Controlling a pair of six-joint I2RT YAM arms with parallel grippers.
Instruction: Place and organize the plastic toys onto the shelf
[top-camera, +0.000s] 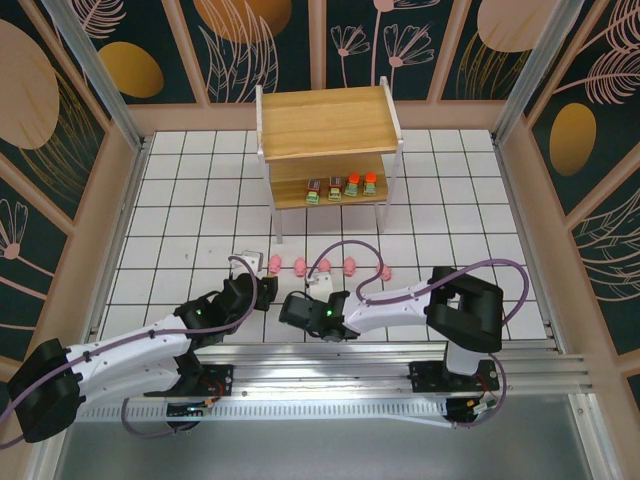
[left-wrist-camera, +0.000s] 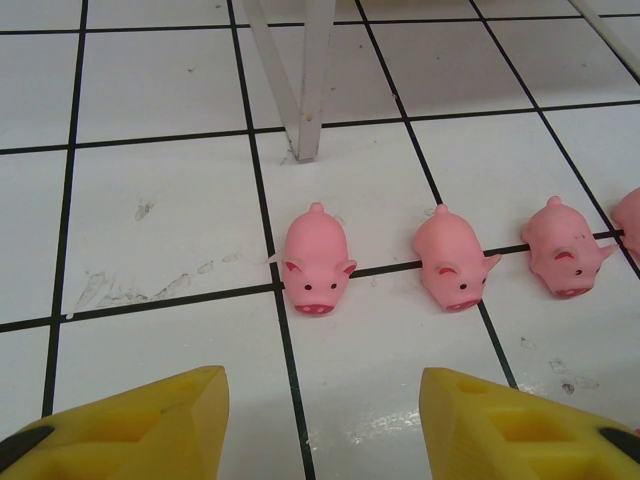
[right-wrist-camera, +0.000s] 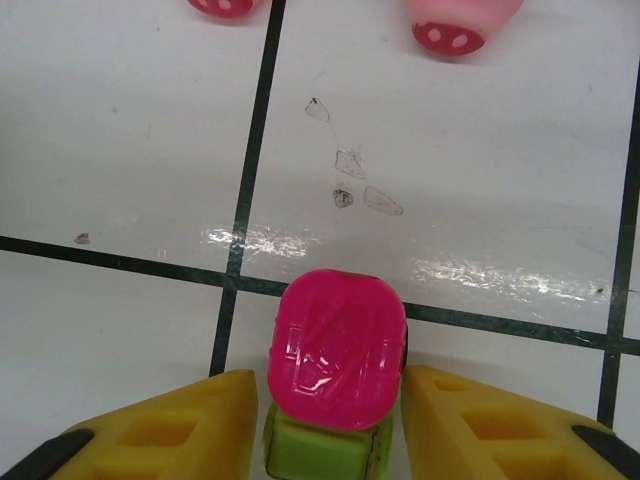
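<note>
At the far middle of the white tiled table (top-camera: 180, 200), the shelf (top-camera: 325, 120): white frame and 2 light wooden boards. On the lower board, 4 blocky toys (top-camera: 334, 188) in 1 row, side by side, green bases down. Orange tops on the 2 at the right, darker tops on the 2 at the left, exact colour hard to tell from above.

In front of the shelf, on the table, 5 pink pigs (top-camera: 324, 267) in 1 line from left to right, none touching another, the rightmost a little further from the rest.

Low over the table, the left gripper (left-wrist-camera: 322, 378), on the near side of the leftmost pig (left-wrist-camera: 317, 262), snout toward the camera. Yellow fingers (left-wrist-camera: 150, 425) wide apart with only bare tile between them: open and empty. Beyond this pig, a white leg (left-wrist-camera: 305, 80) of the shelf. To the right, 2 more pigs whole and a 4th cut by the picture edge.

Also on the near side of the row, the right gripper (right-wrist-camera: 330, 378). Between its yellow fingers, the pink-topped block (right-wrist-camera: 338, 345), upright, green base below. Jaws narrow, 1 finger at each side of the block, part open and not yet closed on it. Standing on the tile or lifted: cannot tell. Ahead, at the top edge of the right wrist view, the snouts of 2 pigs.
</note>
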